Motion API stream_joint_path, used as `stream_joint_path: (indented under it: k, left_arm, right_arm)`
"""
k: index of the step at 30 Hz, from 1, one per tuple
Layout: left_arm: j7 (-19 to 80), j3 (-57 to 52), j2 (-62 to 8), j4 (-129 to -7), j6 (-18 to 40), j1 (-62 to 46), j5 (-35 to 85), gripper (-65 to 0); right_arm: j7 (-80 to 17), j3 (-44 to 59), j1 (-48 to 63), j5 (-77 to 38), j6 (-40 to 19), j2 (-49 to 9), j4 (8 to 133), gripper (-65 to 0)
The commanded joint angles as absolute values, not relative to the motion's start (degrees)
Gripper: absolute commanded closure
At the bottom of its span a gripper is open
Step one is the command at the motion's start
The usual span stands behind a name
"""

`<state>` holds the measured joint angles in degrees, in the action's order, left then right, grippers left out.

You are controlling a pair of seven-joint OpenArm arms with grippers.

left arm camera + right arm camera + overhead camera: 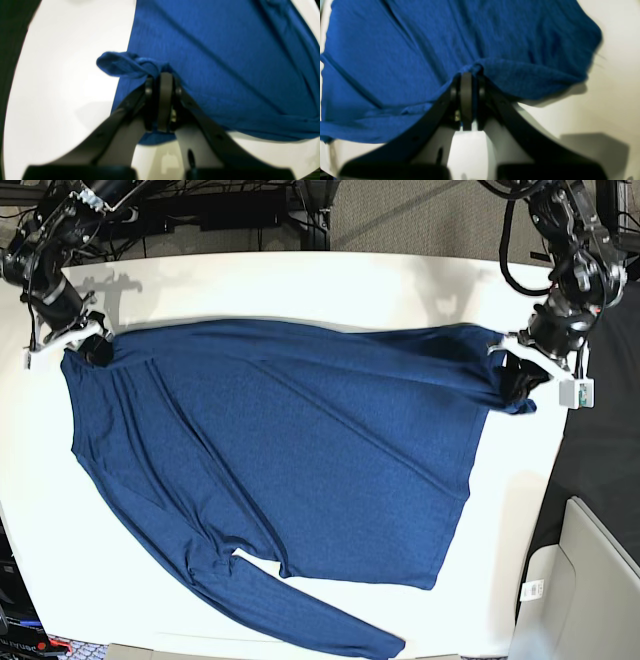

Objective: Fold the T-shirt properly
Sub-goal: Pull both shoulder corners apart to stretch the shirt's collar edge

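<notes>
On white table (300, 275): navy T-shirt (280, 460) spread flat, sleeve angled.

Inspector: Work surface is a large flat white table (300, 280), matte, evenly lit, faint shadows along its far edge.

Clerk: Surroundings?

Inspector: Grey carpeted floor (420, 215) behind, black tangled cables (230, 205) at the back, a beige panel (590, 580) at one corner.

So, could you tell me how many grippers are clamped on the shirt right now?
2. The left gripper pinches the T-shirt at its right edge in the base view; the right gripper pinches its far-left corner. Both are shut on fabric over the white table.
</notes>
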<state>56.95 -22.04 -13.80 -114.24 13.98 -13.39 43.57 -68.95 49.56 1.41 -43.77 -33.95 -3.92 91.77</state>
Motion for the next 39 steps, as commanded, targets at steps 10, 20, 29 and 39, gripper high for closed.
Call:
stream_joint_path:
  k: [10,20,29,39]
  left_arm:
    - [57.36,-21.05,-14.20,-100.97,14.02,-9.01,43.74,-0.1]
    - [63.08,-20.97,-16.13,-96.84,14.02,-8.75,44.09,-17.8]
    - [64.75,-26.77,-15.78,-104.31,13.85,-17.27,44.09,-23.3]
    - [67.21,-29.05,-9.71,-103.69,13.93,-17.89,44.09,-23.4]
  right_arm:
    - [-68.00,49.80,-0.75,-44.53,-34.24,-3.12,88.84,-0.7]
    - [-68.09,49.80,0.13,-44.88,-34.24,-3.12,89.01,-0.7]
    - [-68.18,49.80,0.75,-44.97,-34.24,-3.21,89.10,-0.7]
    - [-68.18,49.63,0.75,-44.97,-34.24,-3.30,89.10,-0.7]
